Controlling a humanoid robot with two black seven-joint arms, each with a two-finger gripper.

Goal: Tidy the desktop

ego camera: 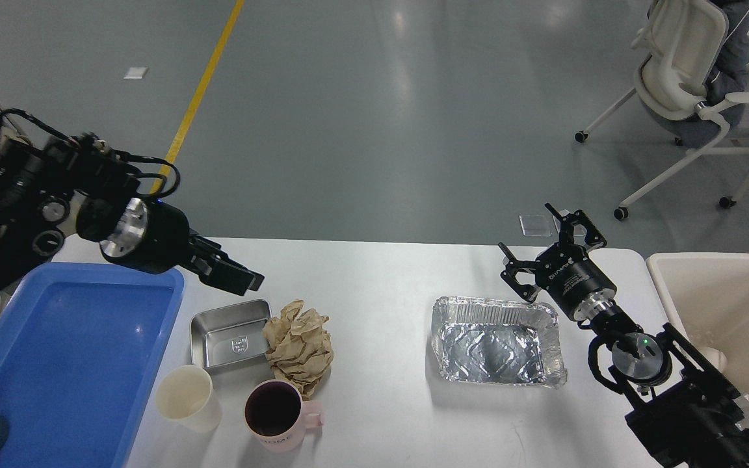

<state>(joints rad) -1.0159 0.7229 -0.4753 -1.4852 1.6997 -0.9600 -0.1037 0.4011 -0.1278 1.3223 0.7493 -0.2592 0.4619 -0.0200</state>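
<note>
Apparently approach step: right gripper point(547, 250), jaws wide, hovers at crinkled silver foil tray point(497, 342) right of centre on white rectangular desktop point(381, 286); left gripper point(235, 276), jaw state can't tell, nears steel dish point(230, 335); next needs a rim grasp.

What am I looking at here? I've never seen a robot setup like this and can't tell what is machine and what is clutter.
The picture is taken from the robot's own head, looking down at a white desktop. The two black arms are its own. The left gripper reaches in above a small steel tray; whether its fingers are open is hard to tell. The right gripper is open, fingers spread, just beyond an empty foil container. Neither holds anything.

The rest is clutter: crumpled brown paper, a paper cup and a pink mug with a dark inside. A blue tray lies at the left, a cream bin at the right.
</note>
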